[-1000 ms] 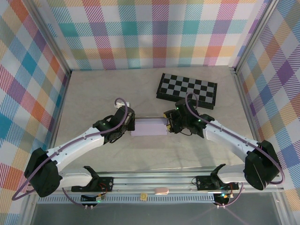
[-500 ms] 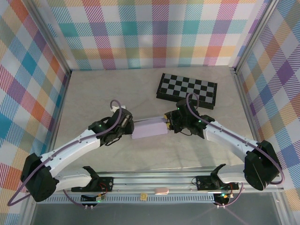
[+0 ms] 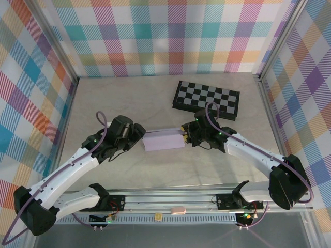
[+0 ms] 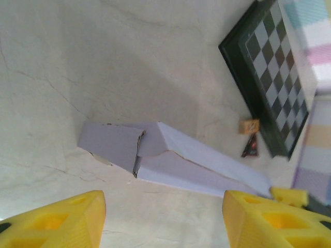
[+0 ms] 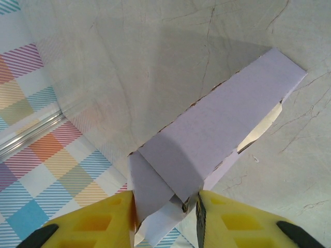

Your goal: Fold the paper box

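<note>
1 paper box [image 3: 164, 140], lavender, used as the landmark. 1 checkerboard [image 3: 207, 98] behind the box, toward its right. 2 arms: 1 left arm [image 3: 77, 165] left of the box, 1 right arm [image 3: 253, 152] right of it. 2 grippers: left gripper [image 4: 163, 199] near the box's left end, right gripper [image 5: 165, 199] at its right end. 4 yellow fingers [image 4: 62, 219], 2 per gripper. 2 purple cables [image 3: 208, 109], 1 per arm. 1 table [image 3: 103, 103] under the box. 3 plaid walls [image 3: 165, 36]: 1 behind, 1 left, 1 right of the box. 1 rail [image 3: 170, 199] in front of the box, with 1 pale oval piece [image 3: 177, 210] on it.
</note>
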